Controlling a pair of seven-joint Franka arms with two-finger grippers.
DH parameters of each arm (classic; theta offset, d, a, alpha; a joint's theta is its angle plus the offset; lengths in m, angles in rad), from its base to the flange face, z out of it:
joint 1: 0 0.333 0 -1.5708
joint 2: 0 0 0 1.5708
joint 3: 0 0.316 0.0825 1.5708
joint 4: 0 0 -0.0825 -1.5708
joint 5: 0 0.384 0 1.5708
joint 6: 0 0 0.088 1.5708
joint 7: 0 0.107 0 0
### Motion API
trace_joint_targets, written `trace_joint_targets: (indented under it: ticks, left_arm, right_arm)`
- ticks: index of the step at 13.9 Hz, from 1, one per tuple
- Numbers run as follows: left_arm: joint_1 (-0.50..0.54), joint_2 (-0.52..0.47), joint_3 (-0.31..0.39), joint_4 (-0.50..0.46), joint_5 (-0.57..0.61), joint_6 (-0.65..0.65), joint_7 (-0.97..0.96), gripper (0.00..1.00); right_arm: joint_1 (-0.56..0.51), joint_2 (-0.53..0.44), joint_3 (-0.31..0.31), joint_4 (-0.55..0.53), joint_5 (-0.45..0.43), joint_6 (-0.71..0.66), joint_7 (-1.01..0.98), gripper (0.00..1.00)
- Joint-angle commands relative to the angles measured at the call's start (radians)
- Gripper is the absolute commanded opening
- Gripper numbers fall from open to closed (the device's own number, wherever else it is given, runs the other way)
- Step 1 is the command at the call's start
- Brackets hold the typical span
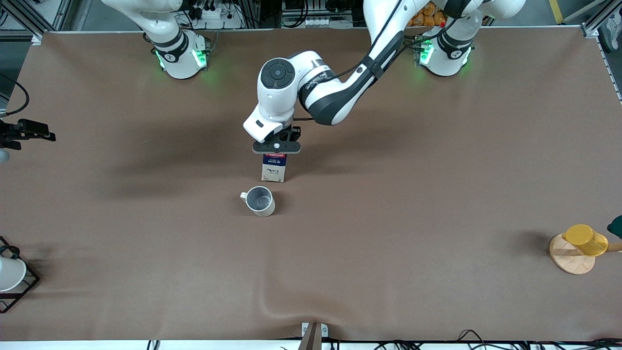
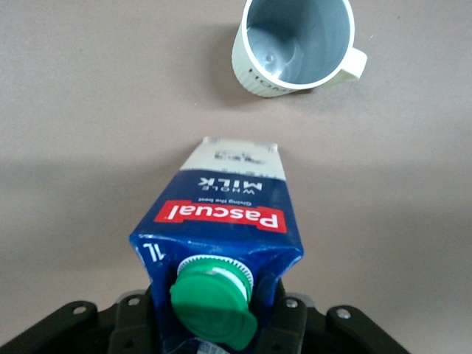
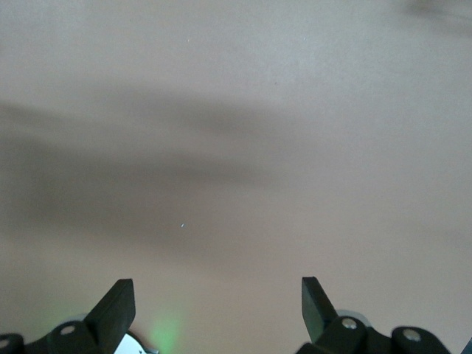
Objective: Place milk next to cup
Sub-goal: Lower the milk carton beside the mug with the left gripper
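The milk point(image 1: 273, 167) is a dark-blue carton with a green cap point(image 2: 212, 302) and a red label, upright near the table's middle. My left gripper point(image 1: 276, 146) is opening around its top ridge from above; its black fingers point(image 2: 133, 324) flank the cap. I cannot tell whether the carton's base touches the table. The cup point(image 1: 260, 200), a pale grey-beige mug with a side handle, stands just nearer the front camera than the milk, a small gap apart; it also shows in the left wrist view point(image 2: 295, 44). My right gripper point(image 3: 217, 302) is open and empty over bare table, and shows at the left edge of the front view.
A yellow cup point(image 1: 585, 239) lies on a round wooden board point(image 1: 568, 260) at the left arm's end, near the front. A white cup point(image 1: 9, 273) in a black wire rack point(image 1: 22, 291) sits at the right arm's end. The brown cloth has a wrinkle point(image 1: 277, 304) near the front edge.
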Motion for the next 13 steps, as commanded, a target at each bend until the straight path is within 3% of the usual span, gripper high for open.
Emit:
trace_joint_targets:
  ticks: [1,6,13]
  left_arm:
    - [-0.011,0.021,0.013,0.033,0.015,0.025,-0.029,0.65]
    - [-0.011,0.021,0.018,0.033,0.016,0.031,-0.055,0.69]
    - [-0.029,0.026,0.019,0.033,0.016,0.08,-0.099,0.7]
  right_arm:
    - [-0.018,-0.002,0.008,0.044,0.002,0.003,0.012,1.0]
    - [-0.066,0.019,0.007,0.07,0.003,0.062,0.012,1.0]
    - [-0.116,-0.002,0.007,0.07,0.002,0.041,0.012,1.0]
